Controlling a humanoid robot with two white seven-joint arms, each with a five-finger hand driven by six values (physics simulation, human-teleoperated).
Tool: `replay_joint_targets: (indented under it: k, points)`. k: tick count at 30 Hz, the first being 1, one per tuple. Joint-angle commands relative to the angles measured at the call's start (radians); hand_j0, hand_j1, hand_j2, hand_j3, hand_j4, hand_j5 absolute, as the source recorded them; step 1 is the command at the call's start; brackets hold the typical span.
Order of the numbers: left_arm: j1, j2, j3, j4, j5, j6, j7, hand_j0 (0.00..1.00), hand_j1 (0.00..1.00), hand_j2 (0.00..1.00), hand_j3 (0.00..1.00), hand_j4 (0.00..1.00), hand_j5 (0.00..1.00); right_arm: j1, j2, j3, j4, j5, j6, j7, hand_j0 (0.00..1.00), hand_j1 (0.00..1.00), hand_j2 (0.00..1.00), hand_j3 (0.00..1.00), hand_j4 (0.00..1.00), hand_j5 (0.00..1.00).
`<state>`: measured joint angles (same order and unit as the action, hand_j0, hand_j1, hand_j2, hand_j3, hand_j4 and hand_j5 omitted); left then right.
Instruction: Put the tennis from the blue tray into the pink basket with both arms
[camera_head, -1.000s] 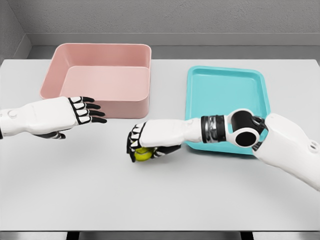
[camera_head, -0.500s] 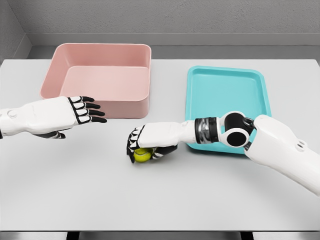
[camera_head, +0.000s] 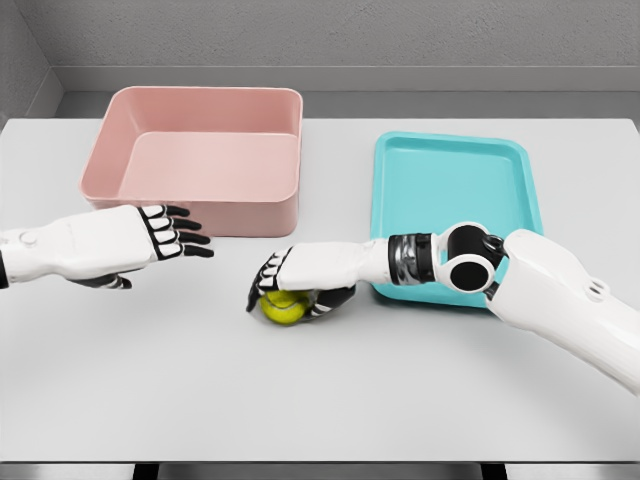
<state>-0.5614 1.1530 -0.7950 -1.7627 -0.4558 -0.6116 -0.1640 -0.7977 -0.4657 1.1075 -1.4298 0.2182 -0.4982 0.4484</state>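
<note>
Head view: right hand (camera_head: 300, 280) cups the fuzzy yellow-green ball (camera_head: 283, 307) mid-frame, left hand (camera_head: 150, 238) flat and open, below the smooth pink basket (camera_head: 190, 205), glossy teal tray (camera_head: 450, 180) right.

My bench (camera_head: 320, 400) is showing as a plain white top, running almost the full width of the head view, front edge near the bottom. The pink basket (camera_head: 190, 205) is sitting on it at the back left, upright, open side up. The blue tray (camera_head: 452, 180) is lying flat on it at the back right, apart from the basket, a strip of bare bench showing between them. The tennis ball (camera_head: 283, 309) is sitting in the middle of the bench, in front of that gap, nearer the basket's front right corner; whether it is touching the surface, I cannot tell.
</note>
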Motion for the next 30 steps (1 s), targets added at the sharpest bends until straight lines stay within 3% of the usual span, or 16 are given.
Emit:
replay_joint_targets:
  k: [1,3,4,6,8,11,13,15,18,20,21,22,24,28,30]
  points:
    - [0.0,0.001,-0.007,0.0,0.013,0.001,0.0,1.0,1.0,1.0,1.0,1.0,1.0,0.0,0.002,0.0,0.005,-0.007,0.01,-0.002,1.0,1.0,1.0,1.0,1.0,1.0]
    - [0.0,0.001,-0.009,-0.001,0.013,0.001,-0.002,1.0,1.0,1.0,1.0,1.0,1.0,0.0,0.002,-0.002,0.005,-0.007,0.01,-0.002,1.0,1.0,1.0,1.0,1.0,1.0]
    - [0.0,0.001,-0.012,0.0,0.008,0.001,-0.038,1.0,1.0,1.0,1.0,1.0,1.0,0.0,0.002,-0.002,0.005,-0.007,0.01,-0.002,1.0,1.0,1.0,1.0,1.0,1.0]
    - [0.002,-0.004,-0.027,0.0,0.005,0.001,-0.204,1.0,1.0,1.0,1.0,1.0,1.0,-0.002,-0.002,-0.006,0.0,-0.008,0.004,-0.002,1.0,1.0,1.0,1.0,1.0,1.0]
    - [0.002,-0.002,-0.027,0.0,0.003,0.001,-0.212,1.0,1.0,1.0,1.0,1.0,1.0,-0.015,-0.024,-0.012,-0.012,-0.01,-0.006,-0.002,1.0,1.0,1.0,1.0,1.0,1.0]
    - [-0.002,-0.01,-0.023,-0.001,-0.041,0.001,-0.233,1.0,1.0,1.0,1.0,1.0,1.0,-0.018,-0.168,-0.041,-0.1,-0.014,-0.033,-0.005,1.0,1.0,1.0,1.0,1.0,1.0]
    - [-0.009,-0.041,-0.023,-0.001,-0.041,0.001,-0.224,1.0,1.0,1.0,1.0,1.0,1.0,-0.015,-0.257,-0.083,-0.113,-0.016,-0.113,-0.007,1.0,1.0,1.0,1.0,1.0,1.0]
    - [-0.014,-0.052,-0.02,-0.001,-0.037,0.001,-0.224,1.0,1.0,1.0,1.0,1.0,1.0,-0.011,-0.337,-0.13,-0.113,-0.016,-0.113,-0.007,1.0,1.0,1.0,1.0,1.0,1.0]
    - [-0.031,-0.111,-0.02,-0.001,0.029,0.001,-0.223,1.0,1.0,1.0,1.0,1.0,1.0,0.0,-0.413,-0.261,-0.104,-0.016,-0.113,0.0,1.0,1.0,1.0,1.0,1.0,1.0]
    - [-0.031,-0.174,-0.026,-0.003,0.055,0.001,-0.21,1.0,1.0,1.0,1.0,1.0,1.0,0.002,-0.426,-0.308,-0.08,-0.016,-0.113,-0.01,1.0,1.0,1.0,1.0,1.0,1.0]
    - [-0.032,-0.21,-0.029,-0.001,0.054,0.001,-0.21,1.0,1.0,1.0,1.0,1.0,1.0,0.002,-0.426,-0.325,-0.06,-0.016,-0.113,-0.059,1.0,1.0,1.0,1.0,1.0,1.0]
    - [-0.057,-0.245,-0.061,-0.001,0.051,0.001,-0.21,1.0,1.0,1.0,1.0,1.0,1.0,0.032,-0.427,-0.328,0.0,-0.016,-0.113,-0.164,1.0,1.0,1.0,1.0,1.0,1.0]
    - [-0.123,-0.266,-0.112,-0.003,0.049,0.001,-0.212,1.0,1.0,1.0,1.0,1.0,1.0,0.044,-0.427,-0.327,0.043,-0.016,-0.113,-0.315,1.0,1.0,1.0,1.0,1.0,1.0]
    - [-0.21,-0.323,-0.182,-0.001,0.049,0.001,-0.21,1.0,1.0,1.0,1.0,1.0,1.0,0.071,-0.481,-0.33,0.068,-0.016,-0.113,-0.32,1.0,1.0,1.0,1.0,1.0,1.0]
    - [-0.241,-0.325,-0.239,-0.001,0.051,0.001,-0.218,1.0,1.0,1.0,1.0,1.0,1.0,0.074,-0.475,-0.327,0.068,-0.014,-0.113,-0.318,1.0,1.0,1.0,1.0,1.0,1.0]
